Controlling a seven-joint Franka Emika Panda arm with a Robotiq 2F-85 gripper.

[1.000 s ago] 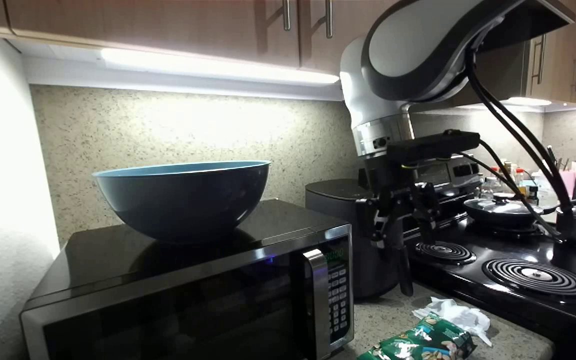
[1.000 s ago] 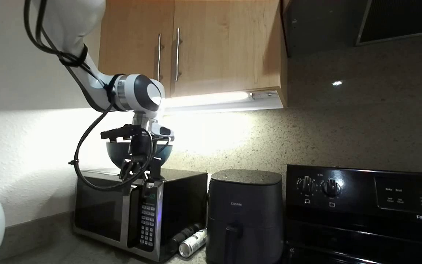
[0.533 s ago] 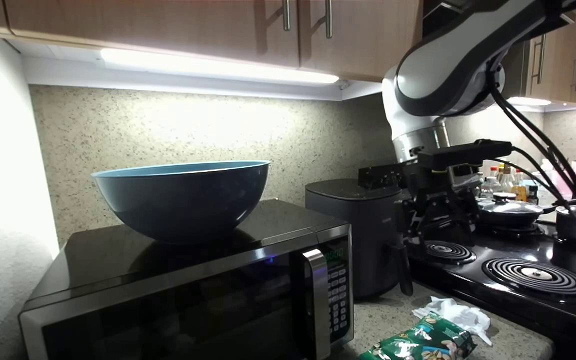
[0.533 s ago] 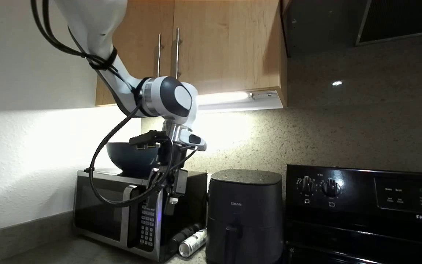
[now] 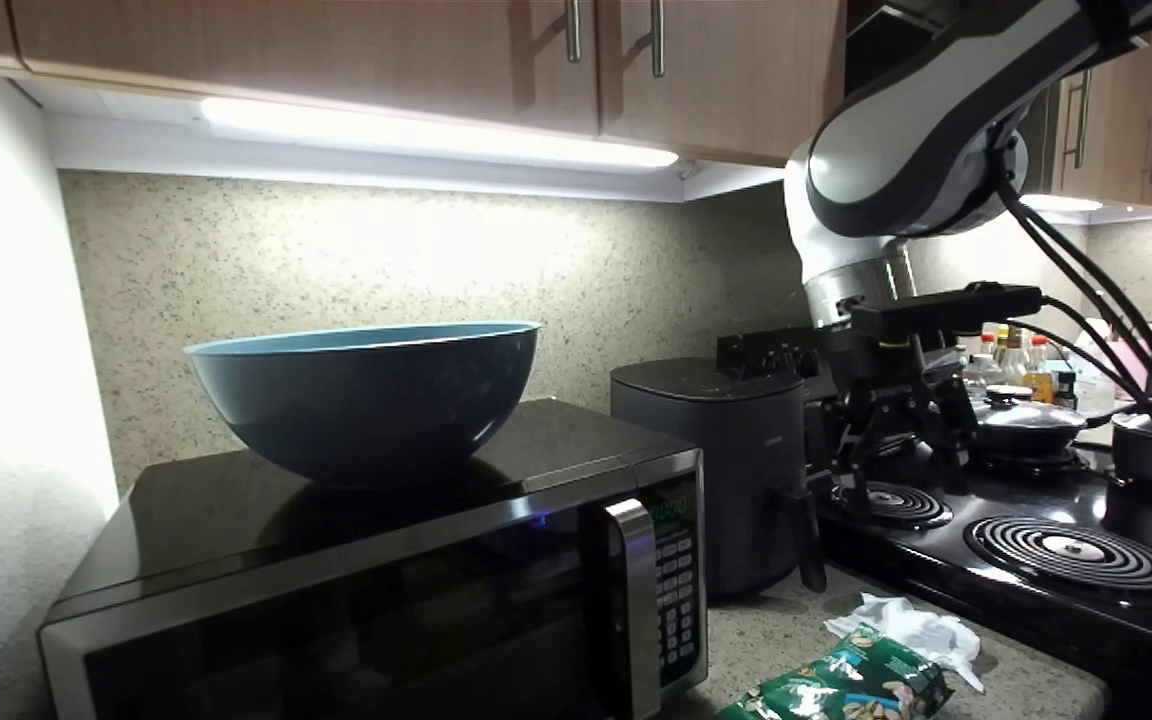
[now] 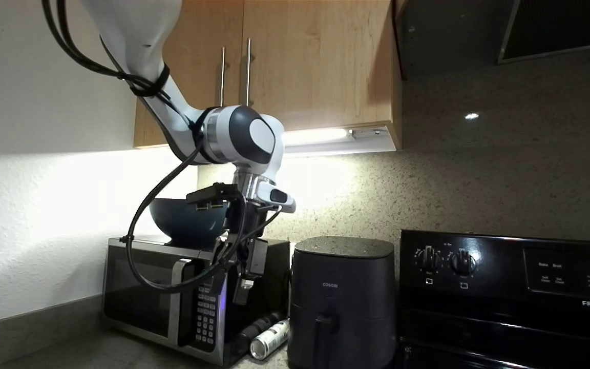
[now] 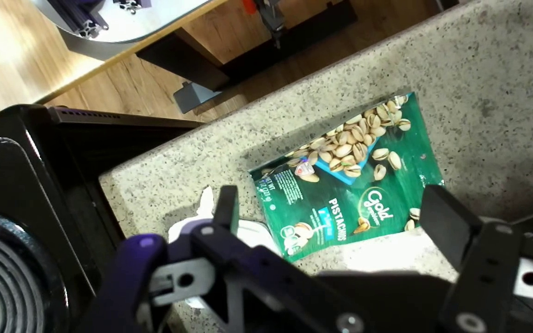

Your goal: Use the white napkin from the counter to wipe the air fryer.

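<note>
- Wrist view: the jaws of my gripper [image 7: 336, 215] stand wide apart. Through the gap between them I see a green pistachio packet [image 7: 350, 185], lying below on the counter [image 7: 488, 83].
- The white napkin [image 7: 252, 232] lies on the counter too, its edge meeting the packet's; it shows past my jaw nearer the black stovetop [image 7: 12, 182], and that jaw hides part of it.
- Farther out beyond that jaw sits a coil burner [image 7: 5, 273] of the stovetop.
- In an exterior view the napkin shows crumpled, lower than my jaws and clear of both tips.
- In an exterior view the air fryer [image 6: 343, 302] stands upright to one side of my jaws, a gap showing between us.
- In an exterior view the microwave [image 6: 139, 287] stands behind my jaws, a blue bowl [image 6: 182, 223] resting on its top.
- Lower than my jaws and farther back, a canister [image 6: 270, 341] lies on its side between the microwave and the air fryer.
- In both exterior views my jaws hang pointing down, well above the counter.
</note>
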